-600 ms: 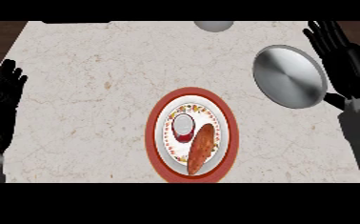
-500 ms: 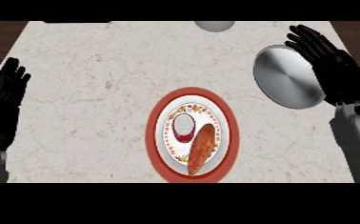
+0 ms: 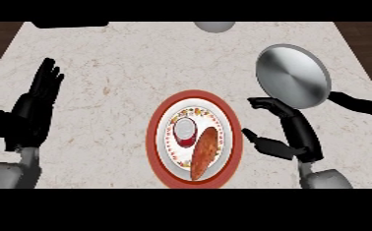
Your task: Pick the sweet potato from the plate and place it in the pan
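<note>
marble counter [image 3: 131, 68], small cup [image 3: 185, 129], grey bowl [image 3: 214, 26]

Brushed grey metal pan [image 3: 292, 75], glossy red-rimmed ceramic plate [image 3: 157, 137], matt veined marble counter [image 3: 131, 63]

The long, tapered orange-brown sweet potato [image 3: 202, 153] lies flat on the round red-rimmed plate with a white, speckled centre [image 3: 158, 122], slanting from upper right to lower left over the plate's right half, its lower tip reaching the red rim. It sits just beside a small round white-and-red item on that plate. The round, shiny grey metal pan [image 3: 292, 75] with a black handle rests on the counter up and to the right of the plate, apart from it.
</note>
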Controlling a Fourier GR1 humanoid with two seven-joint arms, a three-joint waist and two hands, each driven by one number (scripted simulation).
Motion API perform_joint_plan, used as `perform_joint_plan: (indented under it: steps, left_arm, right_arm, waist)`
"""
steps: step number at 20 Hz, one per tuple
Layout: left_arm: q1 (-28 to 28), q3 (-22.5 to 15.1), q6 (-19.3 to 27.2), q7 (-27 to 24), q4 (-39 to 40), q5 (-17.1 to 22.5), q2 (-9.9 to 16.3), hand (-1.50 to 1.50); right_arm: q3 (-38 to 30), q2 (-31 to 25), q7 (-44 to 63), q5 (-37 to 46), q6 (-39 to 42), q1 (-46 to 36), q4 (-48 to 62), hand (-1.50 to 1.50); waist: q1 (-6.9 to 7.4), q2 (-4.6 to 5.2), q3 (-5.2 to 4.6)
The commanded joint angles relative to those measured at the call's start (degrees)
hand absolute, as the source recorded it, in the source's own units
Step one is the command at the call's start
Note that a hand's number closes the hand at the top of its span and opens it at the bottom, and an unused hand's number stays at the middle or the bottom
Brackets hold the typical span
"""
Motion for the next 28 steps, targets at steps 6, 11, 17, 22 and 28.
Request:
perform_joint_plan:
  steps: [6, 11, 17, 22, 28]
  left_arm:
    - [-3.95, -0.06, -2.21, 0.32, 3.11, -0.22, -1.36, 0.0]
    - [-2.96, -1.07, -2.58, -0.4, 3.86, -1.07, -2.25, 0.0]
    - [-7.17, -2.24, -2.08, 4.06, 2.99, -3.1, -3.38, 0.0]
    - [-6.42, -0.79, -3.55, -2.72, 8.49, -4.01, -7.04, 0.0]
    - [-8.29, 1.96, -5.77, -1.61, 10.05, -4.46, -6.42, 0.0]
  right_arm:
    - [-1.81, -14.03, 4.19, 10.15, -4.52, 18.5, -26.25, -1.5]
    - [-2.64, -25.01, 18.29, 12.51, 3.14, 20.58, -37.27, -1.5]
    - [-7.42, -27.77, 42.49, 4.73, 9.08, 4.98, -44.32, -1.5]
    - [-2.73, -25.85, 53.98, 8.79, 11.0, -5.7, -46.94, -1.5]
    - [1.45, -18.39, 60.19, 3.4, 14.92, -14.32, -43.95, -1.5]
  waist:
    - [0.8, -0.02, -0.06]
    - [1.15, 0.0, -0.13]
    - [3.21, 0.39, 0.0]
    - [3.25, 0.41, 0.0]
    - [3.28, 0.37, 0.02]
